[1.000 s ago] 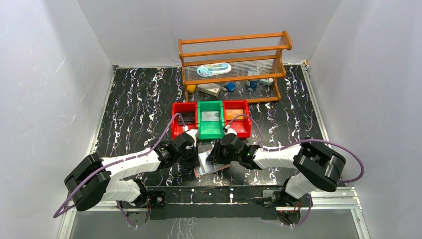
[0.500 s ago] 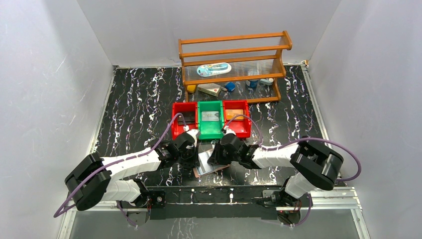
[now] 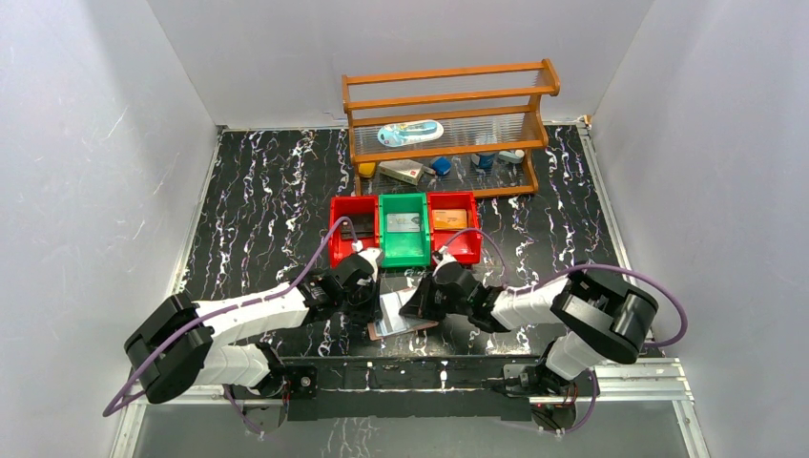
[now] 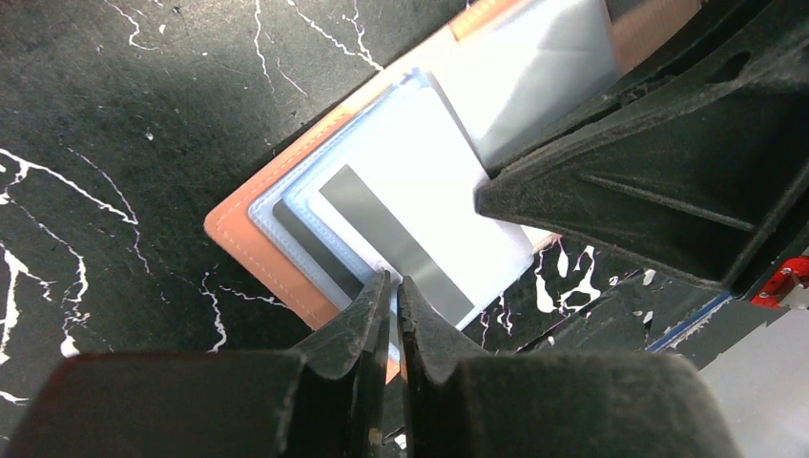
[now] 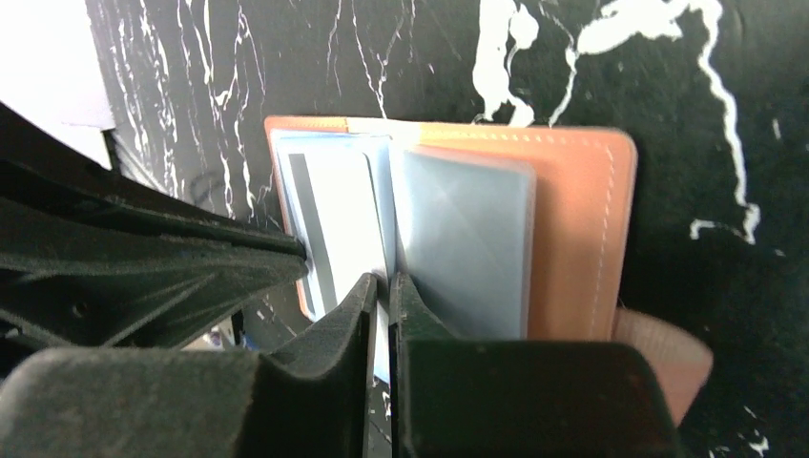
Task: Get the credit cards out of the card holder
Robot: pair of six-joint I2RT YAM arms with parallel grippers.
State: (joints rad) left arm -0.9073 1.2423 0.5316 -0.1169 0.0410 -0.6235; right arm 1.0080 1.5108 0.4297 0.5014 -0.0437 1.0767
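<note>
The card holder (image 3: 404, 325) lies open on the black marble table between both arms, showing pinkish-brown leather (image 4: 256, 240) and clear bluish sleeves (image 5: 467, 239). A white credit card (image 4: 429, 196) with a grey stripe sticks partly out of a sleeve. My left gripper (image 4: 394, 284) is shut on the sleeve edge at the holder's near corner. My right gripper (image 5: 382, 286) comes in from the opposite side. Its jaws are shut on a thin pale edge beside the striped credit card (image 5: 339, 224), the card's own as far as I can tell. In the top view both grippers (image 3: 370, 291) (image 3: 413, 303) meet over the holder.
Just behind the holder stand three bins in a row: a red one (image 3: 337, 234) with a dark card, a green one (image 3: 385, 232) with a silver card, and a red one (image 3: 473, 229) with an orange card. A wooden shelf (image 3: 448, 95) with small items stands at the back.
The right gripper's jaws have closed and it has shifted slightly right. The holder's raised leaf now lies flatter and nearer the front edge. The left arm has barely moved.
</note>
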